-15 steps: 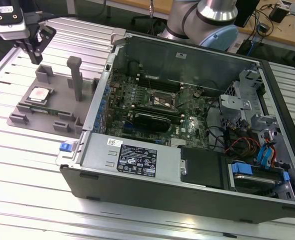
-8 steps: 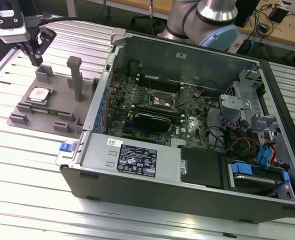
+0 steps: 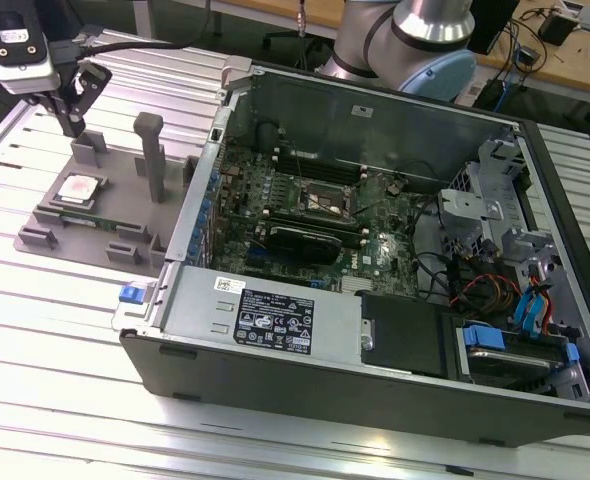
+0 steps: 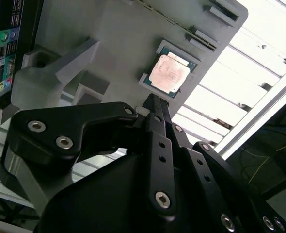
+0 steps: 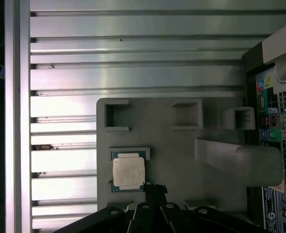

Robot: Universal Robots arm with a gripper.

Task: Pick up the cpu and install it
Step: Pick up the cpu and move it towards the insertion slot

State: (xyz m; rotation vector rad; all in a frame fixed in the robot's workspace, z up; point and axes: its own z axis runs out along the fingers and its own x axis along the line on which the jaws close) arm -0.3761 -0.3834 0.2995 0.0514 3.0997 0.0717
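The cpu (image 3: 78, 188), a small square chip with a silvery top and a thin green edge, lies flat in a recess of the grey fixture plate (image 3: 125, 215) at the exterior view's left. My gripper (image 3: 72, 126) hangs above the plate's far side, a short way up from the cpu and apart from it. Its dark fingers meet at a point, shut and empty. In both wrist views the cpu (image 4: 169, 74) (image 5: 128, 172) lies just past the closed fingertips (image 4: 151, 99) (image 5: 155, 188). The black socket frame (image 3: 325, 200) sits on the motherboard inside the open computer case.
The open computer case (image 3: 275, 330) stands beside the plate on the exterior view's right, with its metal wall (image 3: 200, 200) close to the fixture. One tall grey post rises from the plate near the cpu. A ribbed aluminium table (image 3: 65, 330) lies underneath.
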